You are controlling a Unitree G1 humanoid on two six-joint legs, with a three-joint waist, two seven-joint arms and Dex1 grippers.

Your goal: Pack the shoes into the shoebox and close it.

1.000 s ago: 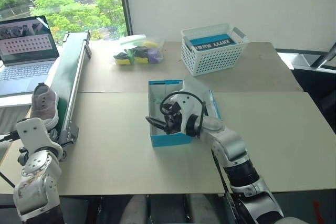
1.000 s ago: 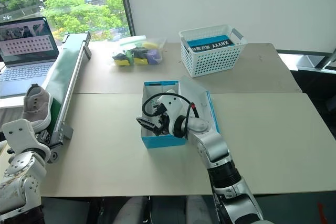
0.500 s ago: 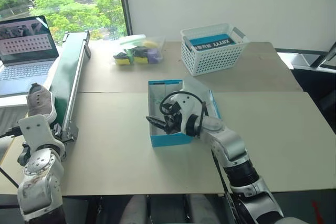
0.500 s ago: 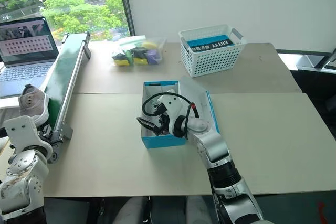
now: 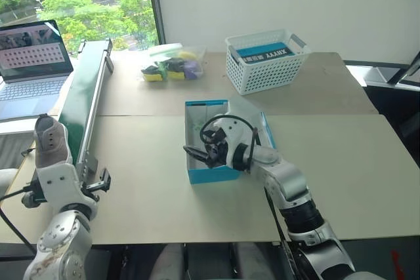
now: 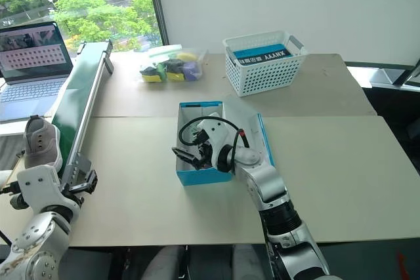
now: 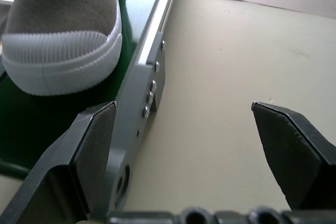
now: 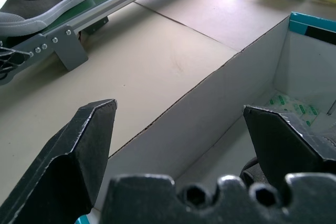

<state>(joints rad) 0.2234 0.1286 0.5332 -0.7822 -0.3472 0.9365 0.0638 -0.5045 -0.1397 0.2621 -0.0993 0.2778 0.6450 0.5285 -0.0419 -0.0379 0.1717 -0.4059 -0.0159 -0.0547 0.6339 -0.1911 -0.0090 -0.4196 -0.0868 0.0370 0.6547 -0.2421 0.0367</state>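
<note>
A grey shoe (image 5: 51, 140) is seen standing on the green belt of a conveyor (image 5: 87, 100) at the left edge of the counter (image 5: 151, 188), near the belt's near end. The blue box (image 5: 210, 141) lies open at the middle of the counter, its white inside showing.

From the head views, the left pincer (image 5: 92, 185) is placed just off the conveyor's near end, close to the shoe but apart from it. Its fingers (image 7: 97, 145) are shown wide apart in the left wrist view, with nothing between them: one finger stands before the conveyor's metal side rail, the other over bare counter. That view also gives the shoe's ribbed pale toe cap (image 7: 63, 59), resting on the belt.

The right pincer (image 5: 197, 155) is held at the box's near left corner. Its fingers (image 8: 86, 145) are spread wide in the right wrist view and straddle the box's left wall, one outside over the counter, one inside. The box floor and a green-printed slip (image 8: 291, 106) are revealed by that view, along with the shoe on the conveyor beyond.

Farther back, a white basket (image 5: 266, 60), a bag of sponges (image 5: 170, 63) and a laptop (image 5: 33, 63) are visible in the head views.
</note>
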